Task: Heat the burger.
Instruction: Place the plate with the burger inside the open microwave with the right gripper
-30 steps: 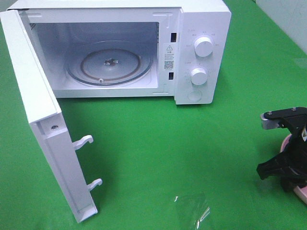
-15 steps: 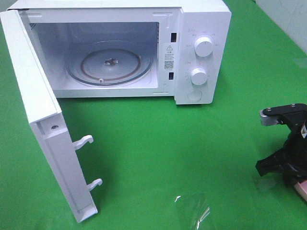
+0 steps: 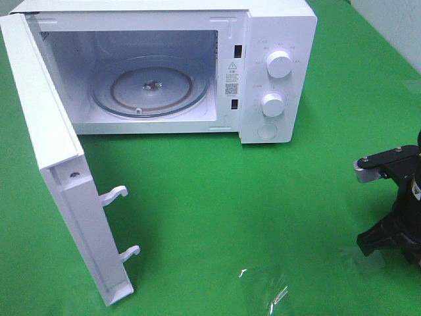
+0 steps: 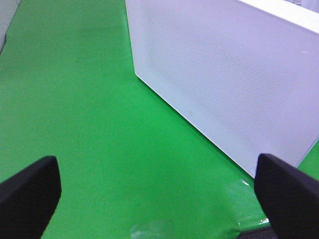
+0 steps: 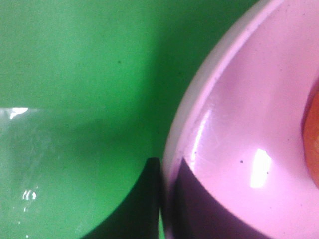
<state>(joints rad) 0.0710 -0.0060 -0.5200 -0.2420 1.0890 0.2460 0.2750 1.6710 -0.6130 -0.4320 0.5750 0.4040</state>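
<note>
**Exterior high**
- Microwave (image 3: pixel 276 39): white, across the upper part of the frame, cavity open to the camera.
- Door (image 3: pixel 59 171): swung out along the left edge and running down to the lower left. Two hooks (image 3: pixel 115 194) stick out of its free edge.
- Turntable (image 3: pixel 150 85): round glass plate on the cavity floor, upper centre-left.
- Knobs (image 3: pixel 279 64): two white ones, one above the other, on the panel right of the cavity, with a round button under them.
- Cloth (image 3: pixel 217 197): green, covering the table.
- Film (image 3: pixel 263 286): clear shiny patch lying on the cloth, bottom centre-right.
- Right gripper (image 3: pixel 385 240): black, at the lower right edge and pointing down. Its jaws cannot be read from this view.

**Left wrist**
- Left gripper (image 4: pixel 158 191): black fingers (image 4: pixel 30 194) spread wide with nothing between them, over the cloth.
- Door: its white dotted outer face (image 4: pixel 224 79) stands ahead of the fingers, apart from them.

**Right wrist**
- Plate (image 5: pixel 239 124): pink and round, resting on the cloth.
- Right gripper (image 5: pixel 167 162): clamped together on the plate's rim, with one finger (image 5: pixel 142 199) outside over the cloth and the other inside on the plate.
- Burger (image 5: pixel 313 139): on the plate, inward of the rim and apart from the fingers. Only an orange-brown sliver shows, as the frame cuts off the rest.
- Film (image 5: pixel 50 164): on the cloth, near the outer finger.
</note>
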